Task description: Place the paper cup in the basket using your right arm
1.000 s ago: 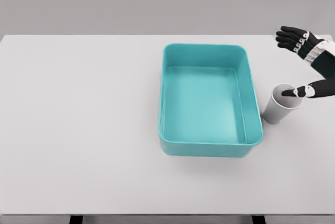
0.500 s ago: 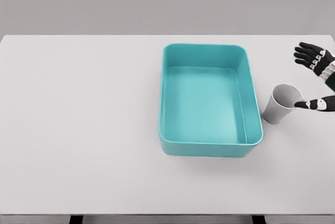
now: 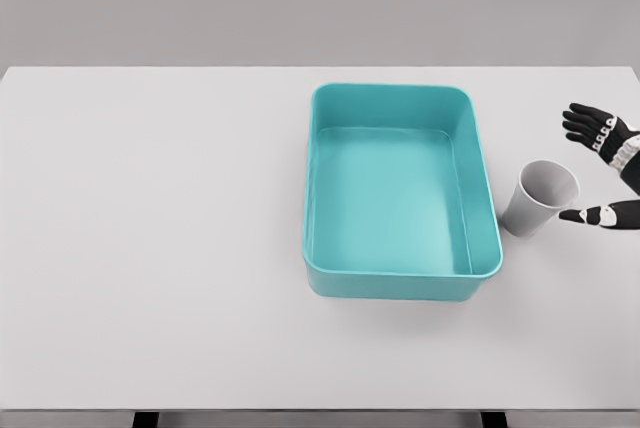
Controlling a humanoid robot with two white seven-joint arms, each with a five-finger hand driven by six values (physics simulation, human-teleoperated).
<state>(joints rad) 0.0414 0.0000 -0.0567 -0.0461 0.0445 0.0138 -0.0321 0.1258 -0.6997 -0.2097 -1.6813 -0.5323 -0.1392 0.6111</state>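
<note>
Paper cup (image 3: 539, 198), white and empty, stood on the white desk (image 3: 150, 248) just beside the right wall of the teal basket (image 3: 486, 188), outside of it. It was upright, with its mouth turned up. The basket was empty and rectangular, with rounded corners. The right hand (image 3: 605, 163) was at the right edge of the picture, near the cup. Its fingers (image 3: 583, 120) were spread apart and held nothing. The thumb tip was very close to the cup's rim; whether it touched could not be told.
</note>
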